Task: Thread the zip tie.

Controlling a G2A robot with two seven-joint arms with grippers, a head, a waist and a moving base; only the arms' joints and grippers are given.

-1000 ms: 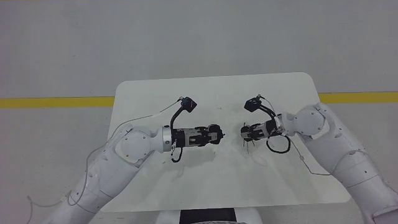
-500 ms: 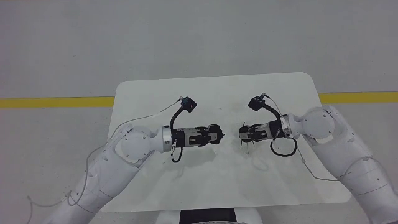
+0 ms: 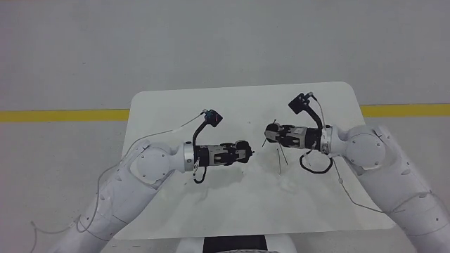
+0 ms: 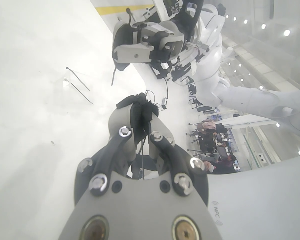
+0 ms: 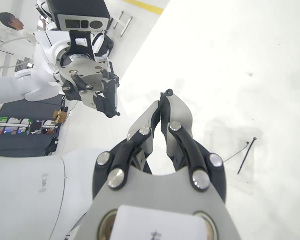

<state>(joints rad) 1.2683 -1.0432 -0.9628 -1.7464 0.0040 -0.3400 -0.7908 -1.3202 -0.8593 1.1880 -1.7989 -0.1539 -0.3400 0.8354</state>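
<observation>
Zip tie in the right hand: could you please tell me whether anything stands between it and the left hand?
Nothing visible does. The right hand, shut on the tie, faces the shut left hand across open air above the table; two spare ties lie on the table, off to one side.

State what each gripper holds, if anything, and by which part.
Right gripper: thin black plastic zip tie, pinched just below its head, which pokes out at the tip. Left gripper: shut on a thin black strand; the part cannot be told.
</observation>
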